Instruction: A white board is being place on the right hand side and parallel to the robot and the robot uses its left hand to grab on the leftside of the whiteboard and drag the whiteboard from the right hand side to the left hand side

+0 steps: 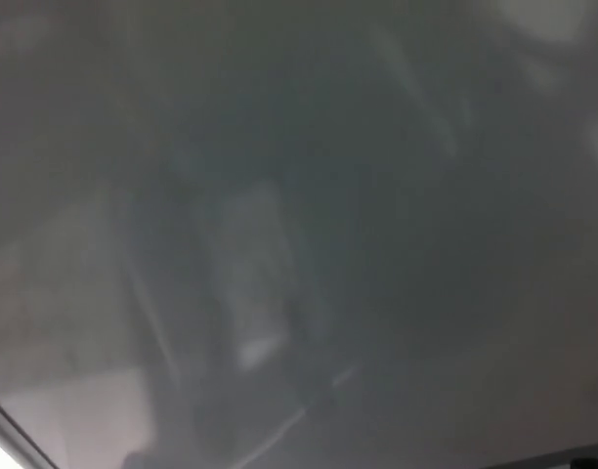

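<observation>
across whole view: whiteboard (pixel 377 195) grey, blurry | frame edge (pixel 11 430) btm-left corner | robot hands out of view, state unknown

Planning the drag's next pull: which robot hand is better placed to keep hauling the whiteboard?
Probably left: the whiteboard fills the view, its frame edge lies bottom left, on that side. Neither robot hand shows.

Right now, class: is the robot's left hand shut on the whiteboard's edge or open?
Cannot tell. The grey whiteboard surface fills nearly the whole head view, only a sliver of its frame shows at lower left, and no hand is in view.
</observation>
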Controlling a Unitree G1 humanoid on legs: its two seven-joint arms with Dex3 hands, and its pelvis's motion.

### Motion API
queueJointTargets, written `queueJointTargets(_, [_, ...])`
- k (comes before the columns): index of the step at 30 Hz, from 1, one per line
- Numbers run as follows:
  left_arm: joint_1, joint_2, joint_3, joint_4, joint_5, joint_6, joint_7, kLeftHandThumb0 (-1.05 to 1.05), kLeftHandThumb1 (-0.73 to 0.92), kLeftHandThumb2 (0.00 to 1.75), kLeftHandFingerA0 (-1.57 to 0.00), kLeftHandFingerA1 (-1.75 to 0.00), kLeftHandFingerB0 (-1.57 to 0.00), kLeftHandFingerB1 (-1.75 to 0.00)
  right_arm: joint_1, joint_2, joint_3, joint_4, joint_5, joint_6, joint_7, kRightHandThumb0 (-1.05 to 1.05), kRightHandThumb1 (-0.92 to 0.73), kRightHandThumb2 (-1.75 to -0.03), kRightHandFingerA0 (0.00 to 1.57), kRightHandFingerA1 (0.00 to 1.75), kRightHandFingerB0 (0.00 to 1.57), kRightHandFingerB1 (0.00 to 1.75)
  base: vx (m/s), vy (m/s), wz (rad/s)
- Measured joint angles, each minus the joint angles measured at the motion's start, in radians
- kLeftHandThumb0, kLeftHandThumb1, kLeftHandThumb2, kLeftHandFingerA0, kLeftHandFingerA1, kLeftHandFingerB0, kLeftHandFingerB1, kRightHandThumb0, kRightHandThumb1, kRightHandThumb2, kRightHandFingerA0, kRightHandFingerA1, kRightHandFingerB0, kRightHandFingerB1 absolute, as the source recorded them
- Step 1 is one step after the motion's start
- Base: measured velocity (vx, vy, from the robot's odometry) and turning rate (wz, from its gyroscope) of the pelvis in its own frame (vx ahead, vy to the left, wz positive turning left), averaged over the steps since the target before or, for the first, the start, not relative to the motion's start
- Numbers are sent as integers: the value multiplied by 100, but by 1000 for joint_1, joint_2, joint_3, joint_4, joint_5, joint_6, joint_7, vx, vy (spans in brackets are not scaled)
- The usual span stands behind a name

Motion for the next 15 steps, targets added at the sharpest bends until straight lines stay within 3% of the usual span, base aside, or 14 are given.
queueJointTargets(2, [27, 9, 15, -15, -7, 1, -6, 0, 85, 54, -50, -145, -74, -70, -3, 0, -2, 2, 1, 0, 1, -56, -69, -87, 72, 102, 30, 75, 0, 0, 0])
queueJointTargets(3, [42, 15, 21, -23, -12, 4, -9, 0, 85, 54, -50, -145, -74, -70, -5, 0, -3, 4, 2, 0, 2, -56, -69, -87, 72, 102, 30, 75, 0, 0, 0])
queueJointTargets(4, [54, 21, 25, -30, -16, 8, -13, 0, 81, 62, -45, -155, -73, -71, -7, 0, -3, 7, 2, 0, 2, -56, -70, -88, 74, 103, 29, 74, 0, 0, 0])
queueJointTargets(6, [69, 29, 32, -37, -20, 18, -23, 4, 83, 63, -46, -148, -73, -72, -7, 0, -1, 9, 0, -2, 0, -55, -70, -86, 72, 104, 29, 75, 0, 0, 0])
queueJointTargets(7, [76, 34, 36, -40, -22, 23, -28, 3, 83, 63, -38, -167, -72, -71, -7, 0, 0, 11, -1, -3, 0, -55, -59, -113, 75, 94, 35, 71, 0, 0, 0])
queueJointTargets(8, [84, 39, 38, -47, -24, 29, -32, 4, 84, 63, -41, -164, -72, -73, -7, 0, 0, 14, -1, -5, -1, -57, -69, -88, 72, 103, 30, 76, 0, 0, 0])
queueJointTargets(9, [90, 45, 39, -59, -25, 34, -35, 4, 84, 63, -41, -164, -72, -73, -7, 0, 0, 16, -1, -6, -1, -57, -69, -88, 72, 103, 30, 76, 0, 0, 0])
queueJointTargets(10, [99, 53, 39, -75, -26, 44, -39, 5, 89, 55, -52, -146, -72, -72, -7, 0, 1, 18, -2, -8, -1, -57, -71, -88, 72, 103, 29, 75, 0, 0, 0])
queueJointTargets(12, [110, 63, 39, -95, -28, 59, -43, 7, 92, 55, -55, -145, -72, -73, -8, 0, 3, 20, -3, -12, -1, -56, -70, -85, 73, 102, 33, 76, 0, 0, 0])
queueJointTargets(13, [110, 67, 37, -98, -29, 65, -48, 5, 88, 61, -58, -137, -70, -71, -9, 0, 3, 21, -4, -13, -1, -57, -71, -86, 73, 101, 31, 75, 0, 0, 0])
queueJointTargets(14, [110, 70, 35, -101, -31, 73, -55, 6, 86, 66, -60, -112, -70, -71, -9, 0, 4, 23, -5, -15, -2, -59, -71, -86, 75, 101, 31, 74, 0, 0, 0])
queueJointTargets(15, [111, 73, 34, -103, -32, 76, -59, 6, 86, 66, -60, -112, -70, -71, -9, 0, 6, 23, -6, -17, -3, -59, -71, -86, 75, 101, 31, 74, 0, 0, 0])
